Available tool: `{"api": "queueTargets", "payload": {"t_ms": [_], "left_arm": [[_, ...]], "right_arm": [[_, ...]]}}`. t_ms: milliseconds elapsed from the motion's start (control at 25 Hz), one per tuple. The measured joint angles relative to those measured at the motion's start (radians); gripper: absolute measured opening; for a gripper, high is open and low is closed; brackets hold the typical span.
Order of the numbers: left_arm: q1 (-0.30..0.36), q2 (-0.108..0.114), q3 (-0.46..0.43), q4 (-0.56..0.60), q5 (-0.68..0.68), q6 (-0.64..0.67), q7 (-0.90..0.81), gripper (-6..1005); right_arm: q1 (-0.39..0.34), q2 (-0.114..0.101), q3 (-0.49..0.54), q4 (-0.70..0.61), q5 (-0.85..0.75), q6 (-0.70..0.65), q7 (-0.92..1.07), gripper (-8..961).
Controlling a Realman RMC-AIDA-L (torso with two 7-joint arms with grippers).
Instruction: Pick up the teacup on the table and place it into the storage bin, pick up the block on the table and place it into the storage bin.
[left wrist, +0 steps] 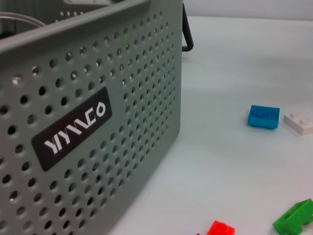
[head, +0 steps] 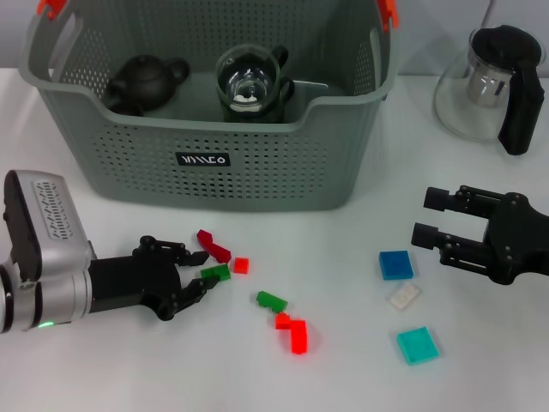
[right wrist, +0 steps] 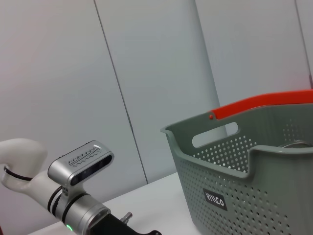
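Left claw (head: 196, 273) sat low on the bench (head: 343, 378), fingers spread and holding nothing, tips bracketing a small green block (head: 216, 273). Looked like a side-on approach lined up so the fingers could close across it. A dark red block (head: 214, 246) lay just beyond the upper finger and a small red block (head: 241, 265) just past the green one, so the grasp was crowded; a closing finger could nudge either.

Further out: another green block (head: 271, 300) and a red piece (head: 292, 330) near bench centre, well apart from the claw.

Right claw (head: 439, 225) hovered on the far side, also unclenched and empty, near the blue block (head: 395, 264), white block (head: 403, 296) and teal block (head: 418, 345). It read as parked.

Storage bin (head: 257, 137) stood behind the blocks, label facing the robot. Glass teacup (head: 250, 84) already sat inside it next to a black teapot (head: 146, 81), so the cup half looked done; block half pending. Glass pitcher (head: 493, 86) stood beside the bin, outside it.
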Motion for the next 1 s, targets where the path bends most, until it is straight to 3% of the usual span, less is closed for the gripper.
{"api": "queueTargets", "payload": {"t_ms": [600,1000], "left_arm": [[0.0,0.004,0.012,0.049,0.009,0.031,-0.064,183],[0.002,0.027,-0.121,0.185,0.053,0.332,-0.159,182]], "right_arm": [[0.007,0.0,0.008,-0.01,0.003,-0.001,0.015,664],[0.008,0.0,0.012,-0.011,0.003,-0.008,0.015,666]]}}
